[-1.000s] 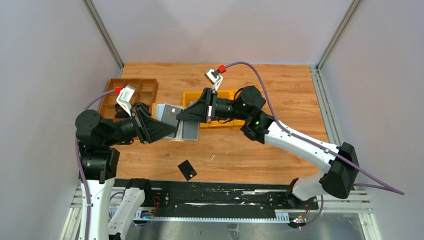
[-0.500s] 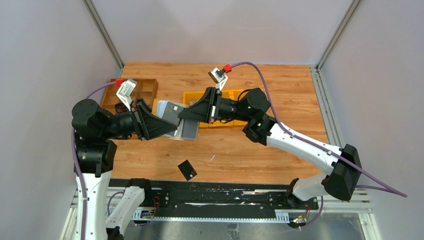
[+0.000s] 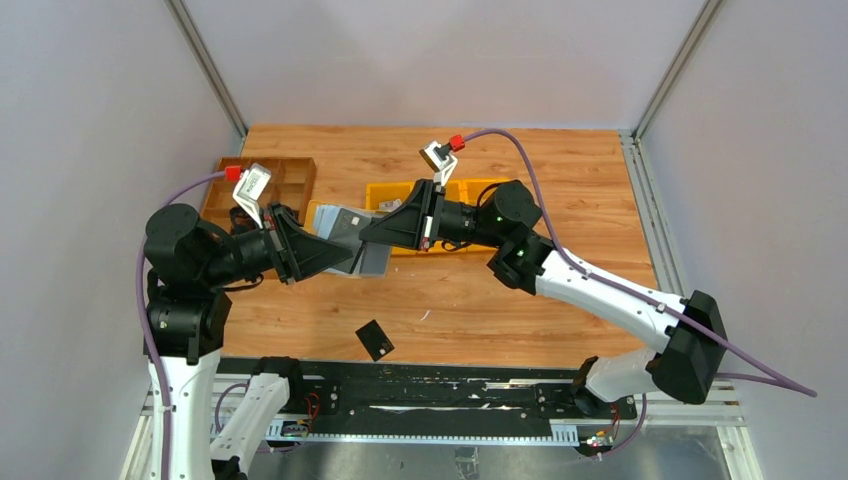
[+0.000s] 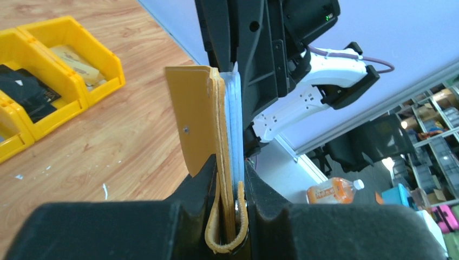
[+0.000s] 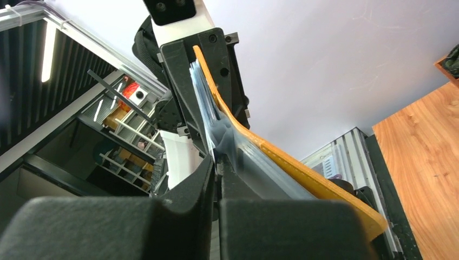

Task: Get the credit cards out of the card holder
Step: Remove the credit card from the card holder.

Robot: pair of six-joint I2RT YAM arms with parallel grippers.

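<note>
The left arm [image 3: 185,385] and right arm [image 3: 600,293] are wearing white shells over black joints, tapering into the black wedge-shaped left gripper [image 3: 352,262] and right gripper [image 3: 364,236]. A purple cable [image 3: 492,130] is trailing from each grey wrist camera [image 3: 436,156] by a red plug [image 3: 456,142] (a green light [image 3: 514,243] is glowing on the right arm).

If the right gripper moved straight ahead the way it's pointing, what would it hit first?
Most likely the left gripper, straight ahead, clamped on the far end of the card holder both hold; depth is unclear.
</note>
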